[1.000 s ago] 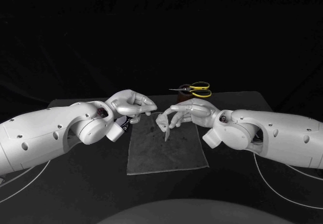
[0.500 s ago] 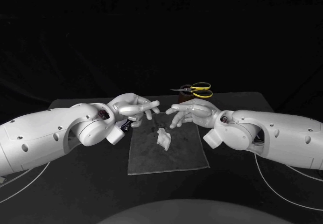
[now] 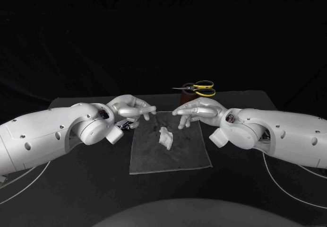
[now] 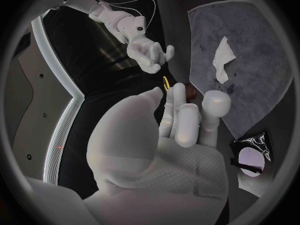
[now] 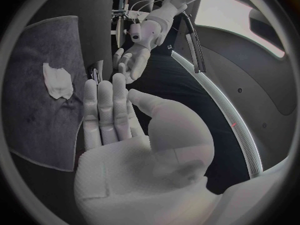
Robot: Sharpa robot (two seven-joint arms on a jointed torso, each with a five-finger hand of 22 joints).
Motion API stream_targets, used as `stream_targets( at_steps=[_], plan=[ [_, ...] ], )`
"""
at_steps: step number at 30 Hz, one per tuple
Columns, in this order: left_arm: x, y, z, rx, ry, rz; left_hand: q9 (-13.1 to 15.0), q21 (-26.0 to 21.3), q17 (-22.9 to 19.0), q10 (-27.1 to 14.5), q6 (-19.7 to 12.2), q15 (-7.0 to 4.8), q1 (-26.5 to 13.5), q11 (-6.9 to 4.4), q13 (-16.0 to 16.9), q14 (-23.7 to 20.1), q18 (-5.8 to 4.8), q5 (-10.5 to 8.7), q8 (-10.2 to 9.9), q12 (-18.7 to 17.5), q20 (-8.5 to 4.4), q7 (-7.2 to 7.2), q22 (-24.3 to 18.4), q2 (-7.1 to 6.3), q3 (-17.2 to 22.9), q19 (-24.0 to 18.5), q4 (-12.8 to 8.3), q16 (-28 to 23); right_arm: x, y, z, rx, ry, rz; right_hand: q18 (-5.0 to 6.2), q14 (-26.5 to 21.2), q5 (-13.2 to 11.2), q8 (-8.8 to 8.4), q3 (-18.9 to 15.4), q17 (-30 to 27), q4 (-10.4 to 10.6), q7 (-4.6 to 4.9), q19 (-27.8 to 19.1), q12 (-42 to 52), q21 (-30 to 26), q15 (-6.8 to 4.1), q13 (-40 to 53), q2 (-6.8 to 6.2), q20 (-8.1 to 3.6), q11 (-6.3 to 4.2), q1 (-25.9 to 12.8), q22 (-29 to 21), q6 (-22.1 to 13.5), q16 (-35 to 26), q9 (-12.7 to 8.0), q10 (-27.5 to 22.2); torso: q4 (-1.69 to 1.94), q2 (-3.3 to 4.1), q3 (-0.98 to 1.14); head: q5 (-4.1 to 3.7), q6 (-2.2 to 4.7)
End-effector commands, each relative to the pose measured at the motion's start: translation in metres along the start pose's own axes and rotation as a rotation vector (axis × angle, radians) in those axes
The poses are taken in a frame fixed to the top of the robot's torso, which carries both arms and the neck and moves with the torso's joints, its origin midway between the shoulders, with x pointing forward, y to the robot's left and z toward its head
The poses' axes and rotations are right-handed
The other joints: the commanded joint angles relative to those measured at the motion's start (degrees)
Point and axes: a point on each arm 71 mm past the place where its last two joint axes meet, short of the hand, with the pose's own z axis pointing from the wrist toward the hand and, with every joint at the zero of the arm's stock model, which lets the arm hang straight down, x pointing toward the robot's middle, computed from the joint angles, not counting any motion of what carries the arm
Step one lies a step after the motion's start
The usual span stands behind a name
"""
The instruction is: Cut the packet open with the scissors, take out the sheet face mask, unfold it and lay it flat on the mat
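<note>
A folded white sheet mask (image 3: 165,137) lies crumpled on the grey mat (image 3: 180,158), near its far middle. My left hand (image 3: 133,109) hovers over the mat's far left corner, fingers apart and empty. My right hand (image 3: 197,111) hovers over the far right corner, also empty with fingers spread. The left wrist view shows the mask (image 4: 222,60) on the mat (image 4: 265,40) beyond my left hand (image 4: 181,130). In the right wrist view, the mask (image 5: 59,80) lies beside my straight fingers (image 5: 103,102). The cut dark packet (image 3: 124,125) lies just left of the mat. The yellow-handled scissors (image 3: 200,87) rest on a brown holder behind.
The brown holder (image 3: 186,99) stands just behind the mat's far edge, close to my right hand. The black table (image 3: 259,184) has free room on both sides of the mat and in front of it. Thin cables trail along both arms.
A second ago my right hand pinched the mask, which hung over the mat. The mask has dropped onto the mat, and both hands have drawn slightly apart with nothing in them.
</note>
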Motion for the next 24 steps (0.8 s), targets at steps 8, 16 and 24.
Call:
stream_targets(
  at_steps=[8, 16, 24],
  plan=[
    [0.003, 0.014, 0.005, 0.01, -0.027, 0.219, -0.4, -3.1, -5.7, -2.2, 1.0, 0.41, 6.0, 0.4, -2.1, -3.4, 1.6, 0.17, 0.4, -4.9, 0.3, 0.19, -4.6, -4.64, 5.7, -3.2, -4.1, -2.4, -0.006, 0.002, 0.004, -0.009, -0.044, -0.655, 0.76, 11.0, 2.7, 0.91, -5.6, 3.4, -5.1, -1.93, 5.7, 8.9, 8.8, -3.12, 7.8, -3.25, -3.61, -2.35, 5.6, 5.8, 4.1, 4.8, 0.3, 2.5, 0.1, 0.08, -0.13, 0.17, -1.03],
    [0.007, 0.022, 0.009, 0.035, -0.05, 0.463, -1.2, -4.3, -6.6, -1.3, 2.1, 0.12, 6.8, -0.06, -2.1, -4.5, 1.93, 0.18, 0.3, -4.8, 0.21, -0.13, -6.2, -7.87, 6.6, -4.7, -6.1, -2.9, 0.001, 0.005, 0.008, -0.015, -0.094, -0.905, 0.75, 20.1, 4.1, 1.22, -7.4, 16.9, -4.8, -2.94, 8.1, 18.3, 11.7, -4.25, 17.7, -3.22, -4.78, -3.3, 5.5, 7.6, 6.2, 10.7, 0.4, 4.8, 0.12, 0.05, -0.11, 0.52, -1.03],
    [0.014, 0.032, 0.017, -0.002, -0.064, 0.601, -3.5, -1.3, 1.7, 0.8, 1.4, -0.12, 5.2, -0.33, 2.9, -0.3, 1.01, 0.15, -1.9, 3.6, -0.1, -0.06, -1.6, -11.08, 5.2, -1.4, -7.0, 0.2, 0.011, 0.0, 0.015, 0.009, -0.151, -0.982, 0.74, 22.6, 4.1, 0.7, -7.7, 21.2, -4.4, -3.0, 8.9, 23.4, 12.2, -4.43, 23.1, -3.32, -4.97, -3.39, 5.1, 8.0, 6.1, 12.4, 0.1, 6.3, 0.02, 0.1, -0.07, 1.0, -1.03]
  ],
)
